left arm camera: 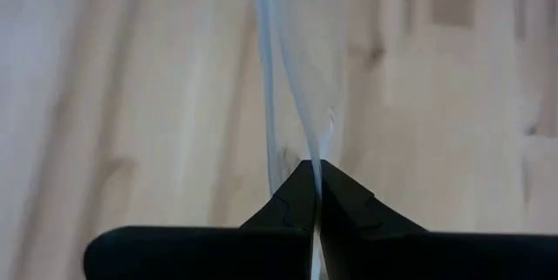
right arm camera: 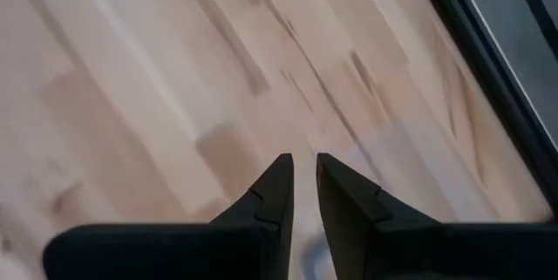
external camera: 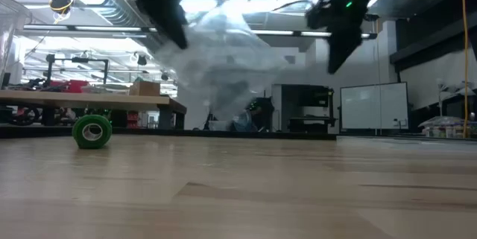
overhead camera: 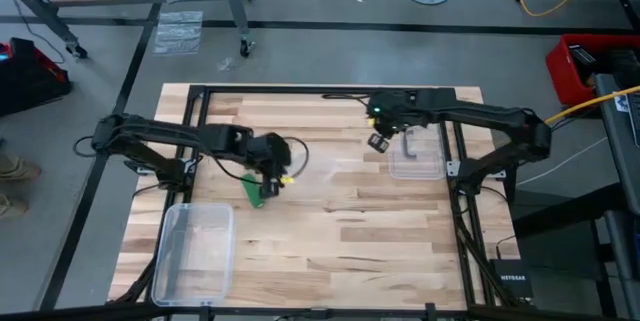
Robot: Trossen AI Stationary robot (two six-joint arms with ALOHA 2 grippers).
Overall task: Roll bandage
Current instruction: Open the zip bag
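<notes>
The bandage is a small green roll [external camera: 92,130] standing on its rounded side on the wooden table; from above the roll [overhead camera: 262,189] lies just near of my left gripper [overhead camera: 272,159]. That gripper [left arm camera: 314,165] is shut on a crinkly clear plastic bag [external camera: 223,60], which billows above the table. My right gripper [right arm camera: 303,160] hovers over the table's far right part [overhead camera: 378,143] with a narrow gap between its fingertips and nothing seen in it. My left gripper pinches a thin edge of the clear bag [left arm camera: 307,145] between its two fingertips, coming from above and slanting down. The film runs away from the fingers as a narrow upright sheet. The bag [external camera: 216,38] hangs lifted clear of the table.
A clear plastic box [overhead camera: 195,251] stands at the table's near left corner. A second clear tray or lid [overhead camera: 418,164] lies under my right arm at the far right. Bare wood stretches across the middle and near right of the table [overhead camera: 380,251].
</notes>
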